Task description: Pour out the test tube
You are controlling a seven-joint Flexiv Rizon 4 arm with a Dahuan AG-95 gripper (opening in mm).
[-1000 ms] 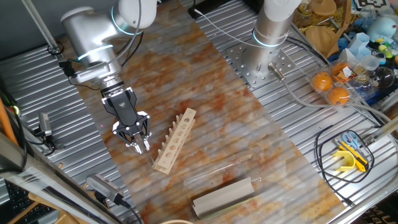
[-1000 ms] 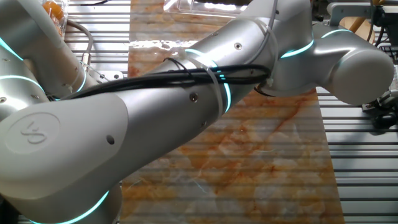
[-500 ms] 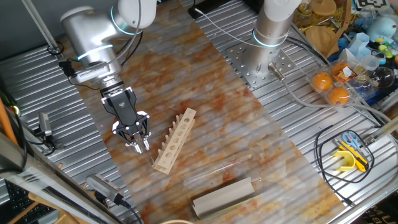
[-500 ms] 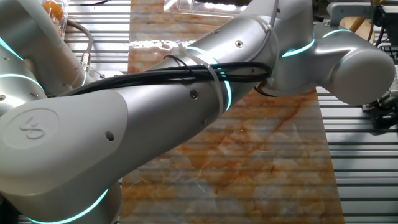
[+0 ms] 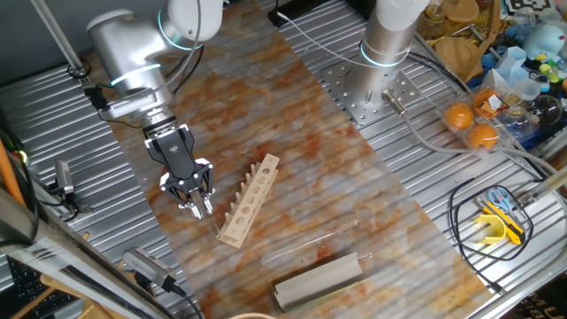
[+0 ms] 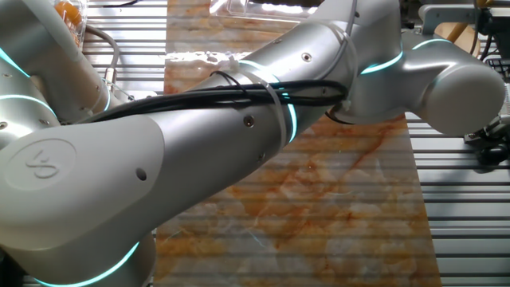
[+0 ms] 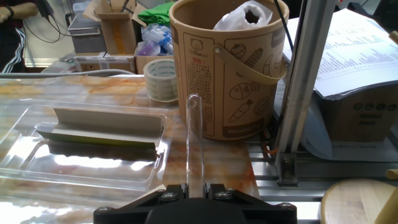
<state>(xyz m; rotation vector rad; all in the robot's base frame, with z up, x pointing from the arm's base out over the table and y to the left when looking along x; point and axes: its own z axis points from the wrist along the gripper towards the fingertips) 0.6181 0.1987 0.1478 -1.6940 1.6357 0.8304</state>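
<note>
The table (image 5: pixel 292 115) carries a wooden rack (image 5: pixel 249 200) just beside the jaws. The gripper (image 5: pixel 197 206) has its jaws clenched on the test tube (image 7: pixel 194 143), which slants down and forward between them.

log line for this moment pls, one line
phase: holding | pincer: shut on thin clear glass test tube | tube: slanting down and forward | beside: pale wooden tube rack | pour: not yet started

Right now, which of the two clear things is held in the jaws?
The thin short clear glass test tube, clamped by the gripper; the clear plastic tray lies free on the table.
</note>
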